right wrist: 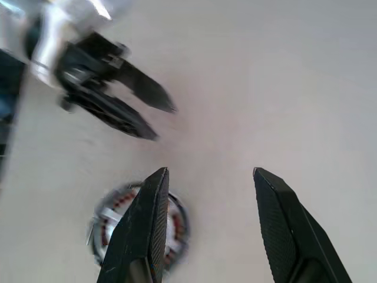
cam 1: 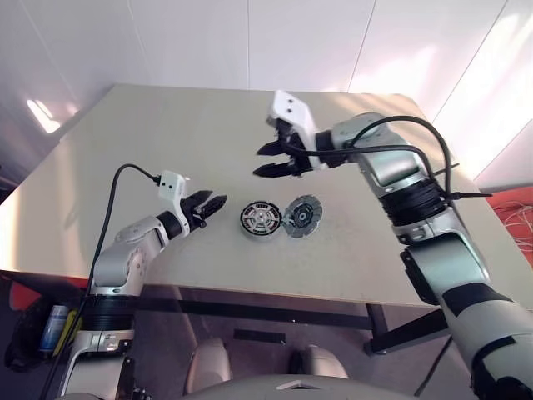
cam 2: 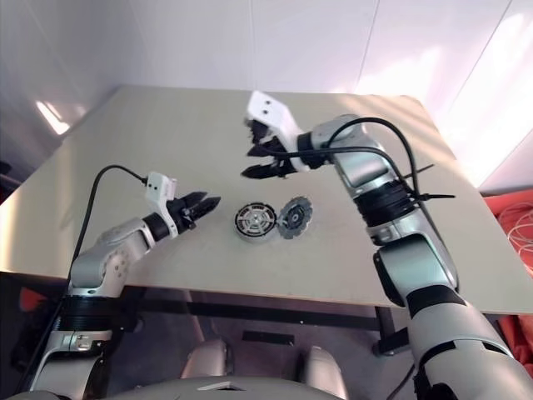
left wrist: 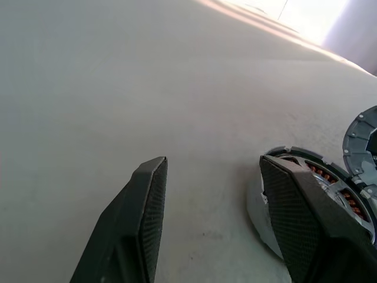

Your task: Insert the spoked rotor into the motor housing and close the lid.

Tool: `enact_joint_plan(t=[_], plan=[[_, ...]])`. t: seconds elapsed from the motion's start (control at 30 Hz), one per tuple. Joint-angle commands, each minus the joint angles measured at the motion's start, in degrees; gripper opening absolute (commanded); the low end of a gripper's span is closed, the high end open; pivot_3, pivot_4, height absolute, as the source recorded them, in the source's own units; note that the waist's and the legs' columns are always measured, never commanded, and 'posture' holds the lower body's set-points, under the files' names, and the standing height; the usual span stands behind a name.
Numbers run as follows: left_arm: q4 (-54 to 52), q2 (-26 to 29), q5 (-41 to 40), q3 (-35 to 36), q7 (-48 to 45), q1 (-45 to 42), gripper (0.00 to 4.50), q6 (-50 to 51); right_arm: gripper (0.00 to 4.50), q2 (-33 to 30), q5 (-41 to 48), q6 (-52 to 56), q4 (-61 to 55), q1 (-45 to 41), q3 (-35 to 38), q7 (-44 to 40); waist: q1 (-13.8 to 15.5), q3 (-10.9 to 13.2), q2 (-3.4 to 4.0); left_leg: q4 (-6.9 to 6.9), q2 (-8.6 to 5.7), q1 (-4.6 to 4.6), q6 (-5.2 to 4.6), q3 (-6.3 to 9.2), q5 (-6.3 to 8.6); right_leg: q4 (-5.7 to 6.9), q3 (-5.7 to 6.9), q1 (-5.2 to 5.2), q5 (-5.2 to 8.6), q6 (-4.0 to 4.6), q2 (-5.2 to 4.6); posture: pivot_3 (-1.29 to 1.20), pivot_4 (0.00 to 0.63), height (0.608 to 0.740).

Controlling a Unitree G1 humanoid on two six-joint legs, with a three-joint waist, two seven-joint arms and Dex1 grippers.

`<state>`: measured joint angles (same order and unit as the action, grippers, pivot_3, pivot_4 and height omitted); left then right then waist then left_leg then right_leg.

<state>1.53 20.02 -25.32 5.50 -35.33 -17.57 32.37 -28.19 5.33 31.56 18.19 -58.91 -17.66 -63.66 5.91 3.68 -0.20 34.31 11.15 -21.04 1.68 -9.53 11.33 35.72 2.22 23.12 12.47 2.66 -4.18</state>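
Rotor (cam 1: 261, 218) sits in housing (left wrist: 259, 221); lid (cam 1: 302, 215) open at its 3 o'clock. Right gripper (cam 1: 268, 160) and left gripper (cam 1: 210, 205) both gape, empty. Risk: an off-centre push slides the housing instead of folding the lid.

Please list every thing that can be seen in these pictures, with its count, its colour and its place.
spoked rotor: one, black rim with silver spoked face, sitting in the housing near the table's middle.
motor housing: one, grey with copper-orange windings, flat on the table, under the rotor.
lid: one, light grey with dark centre, open, joined to the housing's edge on the robot's right side.
table: one, beige top.
floor items: dark objects below the table's left edge, unclear what they are.
left gripper: one, black fingers, open, low over the table, left of the housing, holding nothing.
right gripper: one, black fingers, open, raised above the table behind the housing, holding nothing.
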Motion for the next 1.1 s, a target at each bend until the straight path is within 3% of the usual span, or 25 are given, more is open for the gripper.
enact_joint_plan(t=[0.03, 0.23, 0.47, 0.67, 1.1], plan=[[0.7, 0.7, 0.2, -0.5, -1.2, -2.7, 2.66, -0.4, 1.98, -6.1, -3.1, -6.5, 2.5, 2.6, 4.3, 3.6, 0.1, 0.0, 0.0, 0.0, -0.01, 0.0, 0.0, -0.02, 0.0, -0.01, 0.0, -0.02, 0.0, 0.0, -0.01, 0.0, 0.0, 0.74], [5.6, 1.1, 1.2, -2.4, -4.1, -7.2, 2.66, -1.1, 0.02, -16.8, -3.8, -6.8, -1.9, 11.5, 9.1, 4.6, -0.3, 0.0, 0.06, 0.0, -0.07, 0.01, -0.05, -0.04, 0.02, -0.02, -0.01, 0.01, 0.01, -0.01, 0.0, 0.0, 0.0, 0.74], [11.0, 0.1, 2.5, -4.7, -7.1, -11.6, 2.66, -2.4, 0.02, -24.5, -0.1, -3.2, -16.6, 27.6, 12.4, -0.1, -0.1, 0.0, 0.08, -0.01, -0.02, 0.09, -0.22, -0.1, 0.1, -0.06, -0.03, -0.06, 0.02, -0.02, 0.0, 0.0, 0.0, 0.74], [12.0, 0.0, 2.9, -5.2, -8.1, -12.4, 2.66, -2.4, 0.02, -18.7, 4.5, 6.4, -28.9, 37.4, 10.4, 2.5, -0.4, 0.0, 0.11, 0.0, 0.01, 0.19, -0.38, -0.14, 0.18, -0.01, -0.06, -0.08, 0.01, -0.04, 0.0, 0.0, 0.0, 0.74], [9.9, 1.3, 2.9, -3.6, -7.2, -10.0, 2.66, -2.3, 0.02, -5.6, 12.3, 18.0, -31.0, 26.4, 9.2, 9.4, -0.2, 0.0, 0.12, -0.01, -0.01, 0.18, -0.18, -0.13, 0.04, -0.01, -0.05, -0.07, 0.01, -0.03, -0.02, 0.0, 0.0, 0.74]])
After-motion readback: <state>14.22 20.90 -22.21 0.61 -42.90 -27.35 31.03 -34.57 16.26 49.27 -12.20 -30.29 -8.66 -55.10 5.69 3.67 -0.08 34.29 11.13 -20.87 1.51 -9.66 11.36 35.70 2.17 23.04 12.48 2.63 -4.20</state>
